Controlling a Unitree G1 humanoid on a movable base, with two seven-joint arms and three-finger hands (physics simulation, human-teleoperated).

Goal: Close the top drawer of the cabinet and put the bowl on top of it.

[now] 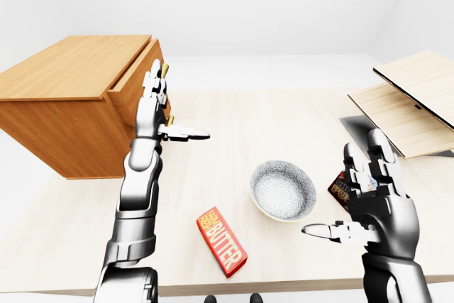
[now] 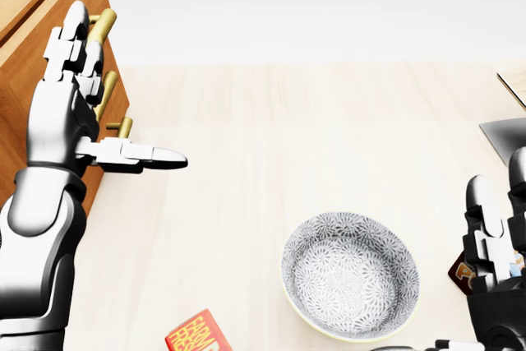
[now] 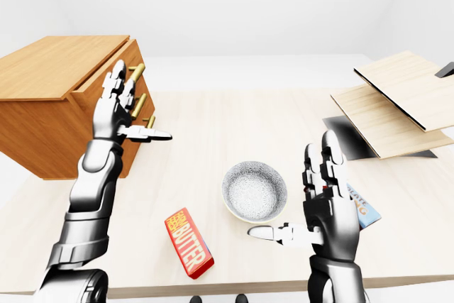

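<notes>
The wooden cabinet stands at the left of the table, and its top drawer sticks out a little from the body. Brass handles run down the drawer fronts. My left hand is raised and open just before those fronts, fingers up and thumb pointing right, holding nothing. A grey speckled bowl sits upright on the table at lower centre. My right hand is open to the right of the bowl, its thumb pointing toward the rim without touching it.
A red butter box lies on the light table left of the bowl. A snack packet shows partly behind my right hand. Tilted wooden boards and a dark slab occupy the right side.
</notes>
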